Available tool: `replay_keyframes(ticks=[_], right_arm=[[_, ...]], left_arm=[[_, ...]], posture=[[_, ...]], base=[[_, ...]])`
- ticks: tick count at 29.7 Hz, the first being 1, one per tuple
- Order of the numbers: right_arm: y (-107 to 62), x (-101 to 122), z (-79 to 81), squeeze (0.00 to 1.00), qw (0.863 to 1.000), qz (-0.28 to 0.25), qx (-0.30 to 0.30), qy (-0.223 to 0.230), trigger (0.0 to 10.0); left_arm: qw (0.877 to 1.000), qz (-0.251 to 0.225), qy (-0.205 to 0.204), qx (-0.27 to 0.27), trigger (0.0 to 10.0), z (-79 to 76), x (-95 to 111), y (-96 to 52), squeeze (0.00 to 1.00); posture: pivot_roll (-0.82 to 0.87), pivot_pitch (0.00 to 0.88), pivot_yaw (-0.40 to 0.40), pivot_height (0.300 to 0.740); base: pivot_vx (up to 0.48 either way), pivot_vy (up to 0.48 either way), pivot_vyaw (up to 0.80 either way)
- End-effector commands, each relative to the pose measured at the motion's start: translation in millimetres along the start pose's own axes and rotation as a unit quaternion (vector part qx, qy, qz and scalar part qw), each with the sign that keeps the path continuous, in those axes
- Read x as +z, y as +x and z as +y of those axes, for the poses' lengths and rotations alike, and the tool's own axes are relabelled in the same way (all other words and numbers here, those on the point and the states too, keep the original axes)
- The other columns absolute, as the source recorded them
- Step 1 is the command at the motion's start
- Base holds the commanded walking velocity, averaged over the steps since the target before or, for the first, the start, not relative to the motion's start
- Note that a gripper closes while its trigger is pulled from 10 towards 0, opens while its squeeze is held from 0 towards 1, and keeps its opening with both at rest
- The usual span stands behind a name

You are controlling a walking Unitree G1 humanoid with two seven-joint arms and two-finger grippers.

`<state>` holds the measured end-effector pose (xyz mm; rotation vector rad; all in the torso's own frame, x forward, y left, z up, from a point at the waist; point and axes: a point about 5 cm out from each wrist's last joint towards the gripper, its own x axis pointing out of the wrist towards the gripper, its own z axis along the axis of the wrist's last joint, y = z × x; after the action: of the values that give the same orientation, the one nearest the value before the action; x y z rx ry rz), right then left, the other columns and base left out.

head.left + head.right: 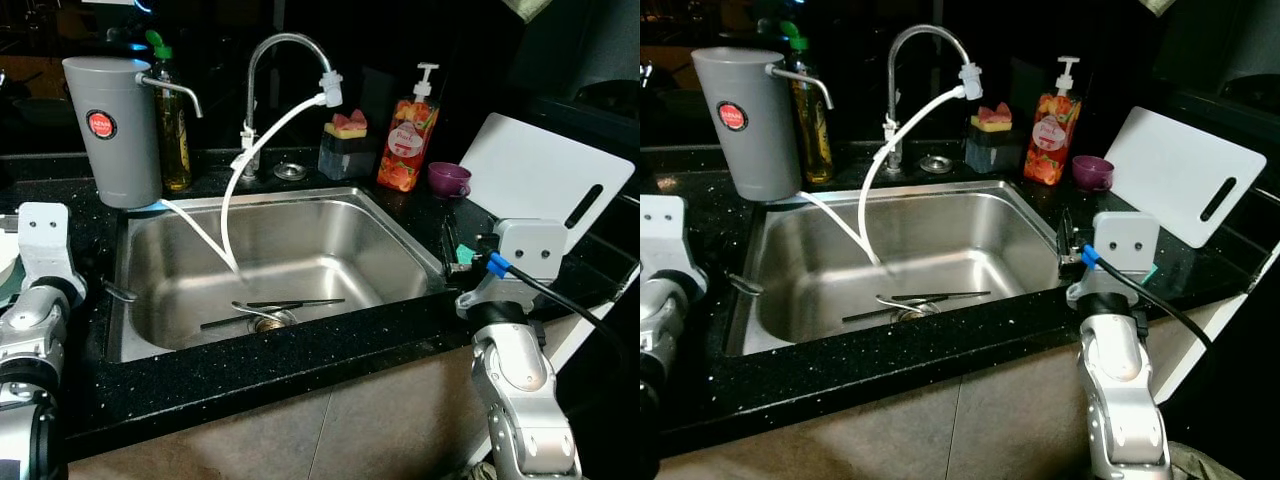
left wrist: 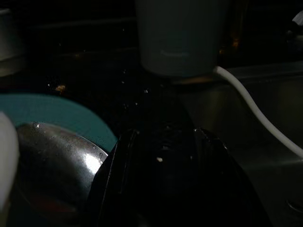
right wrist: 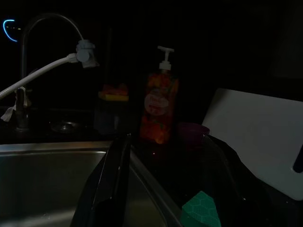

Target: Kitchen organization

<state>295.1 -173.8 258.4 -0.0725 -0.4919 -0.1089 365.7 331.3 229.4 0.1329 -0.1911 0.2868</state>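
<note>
A stainless sink (image 1: 400,235) holds dark chopsticks (image 1: 290,304) and a spoon (image 1: 255,312) by the drain. My right gripper (image 3: 165,142) hovers open over the black counter just right of the sink. A green sponge (image 3: 201,210) lies below, between its fingers (image 3: 116,179), untouched. In the left eye view this gripper (image 1: 450,235) stands beside the sink's right rim. My left gripper (image 2: 163,142) is low over the counter left of the sink. It points at the grey water filter (image 1: 115,130), with a shiny metal bowl (image 2: 52,175) on a teal plate (image 2: 57,111) beside it.
A faucet (image 1: 285,45) with a white hose (image 1: 235,190) arches over the sink. Behind stand an oil bottle (image 1: 175,130), a sponge holder (image 1: 345,145), an orange soap dispenser (image 1: 408,140) and a purple cup (image 1: 449,179). A white cutting board (image 1: 540,175) leans at the right. A metal handle (image 1: 118,292) overhangs the sink's left rim.
</note>
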Motion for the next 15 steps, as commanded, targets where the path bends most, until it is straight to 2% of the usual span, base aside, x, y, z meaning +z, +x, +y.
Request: replay_keyframes(ticks=[1,15], right_arm=[[0.8,-2.2,-0.4,0.0,1.0,0.003,-0.001,0.004,10.0],[2.3,-2.3,-0.2,0.0,1.0,0.001,0.0,0.004,10.0]], left_arm=[[1.0,0.016,0.006,-0.002,10.0,3.0,-4.1,-1.2,0.0],[1.0,0.027,0.003,-0.004,10.0,2.9,-15.6,-6.8,0.0]], posture=[[0.0,0.093,-0.123,0.74],[0.0,0.083,-0.125,0.74]], base=[[0.0,0.0,0.0],[0.0,0.0,0.0]])
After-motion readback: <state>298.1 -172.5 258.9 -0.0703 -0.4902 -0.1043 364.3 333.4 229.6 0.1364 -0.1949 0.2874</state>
